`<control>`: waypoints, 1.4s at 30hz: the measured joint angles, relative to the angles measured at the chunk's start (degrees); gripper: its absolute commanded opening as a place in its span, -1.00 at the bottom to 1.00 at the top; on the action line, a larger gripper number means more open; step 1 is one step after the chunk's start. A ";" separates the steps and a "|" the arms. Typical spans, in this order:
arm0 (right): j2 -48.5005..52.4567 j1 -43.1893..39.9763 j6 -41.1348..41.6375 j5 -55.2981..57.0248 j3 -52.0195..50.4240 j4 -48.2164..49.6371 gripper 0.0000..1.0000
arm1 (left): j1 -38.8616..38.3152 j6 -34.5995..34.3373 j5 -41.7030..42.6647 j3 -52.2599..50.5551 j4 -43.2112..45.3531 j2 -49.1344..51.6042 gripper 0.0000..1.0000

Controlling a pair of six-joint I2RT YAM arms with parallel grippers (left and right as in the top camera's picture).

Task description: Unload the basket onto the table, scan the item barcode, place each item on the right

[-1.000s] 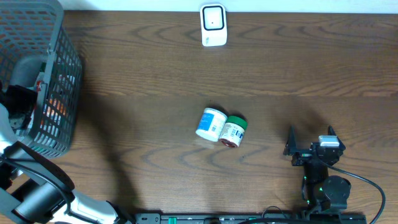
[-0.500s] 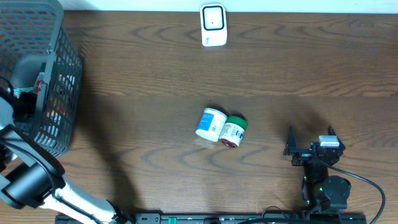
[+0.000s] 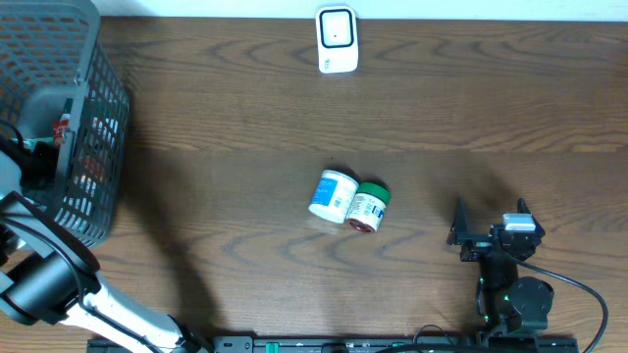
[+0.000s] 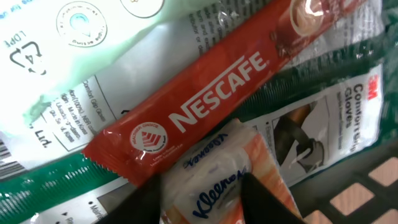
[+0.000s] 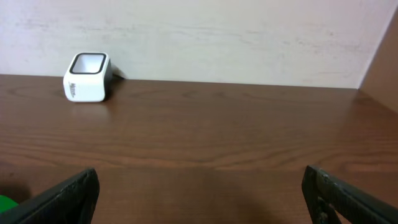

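The right arm (image 3: 510, 294) was matte black, with a round base joint, small green lights and a thin black cable (image 3: 579, 279); the left arm (image 3: 44, 289) showed black and pale grey segments.

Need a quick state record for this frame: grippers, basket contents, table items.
left gripper: inside basket, fingers either side of Kleenex pack, apparently pinching it
right gripper: open, empty
basket contents seen: Nescafe stick, 3M gloves pack
table: scanner at far edge; blue-white jar and green-lid jar side by side mid-table
barcode scan: not yet done
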 measured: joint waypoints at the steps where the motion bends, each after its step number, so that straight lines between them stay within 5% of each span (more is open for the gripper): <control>1: 0.02 0.00 -0.02 0.00 0.00 0.00 0.98 | 0.13 0.00 0.48 0.00 -0.02 0.02 -0.56; 4: 0.00 0.00 -0.02 0.00 0.00 0.00 0.98 | 0.33 -0.28 1.42 0.00 0.00 0.02 -0.85; 16: 0.02 0.00 -0.02 0.00 0.00 0.00 0.98 | 0.50 -0.42 0.59 -0.07 1.51 -5.66 -0.86; 24: 0.00 0.00 -0.02 0.00 0.00 0.00 0.99 | 0.55 -4.70 -11.26 -0.04 -3.34 -21.24 -0.85; 37: 0.00 0.00 -0.02 0.00 0.00 0.00 0.99 | 0.55 -8.35 -16.92 0.37 -6.36 -22.51 -0.86; 42: 0.00 0.00 0.00 0.00 0.00 0.00 0.98 | 0.52 -6.08 -17.18 7.69 -12.02 -25.00 -0.86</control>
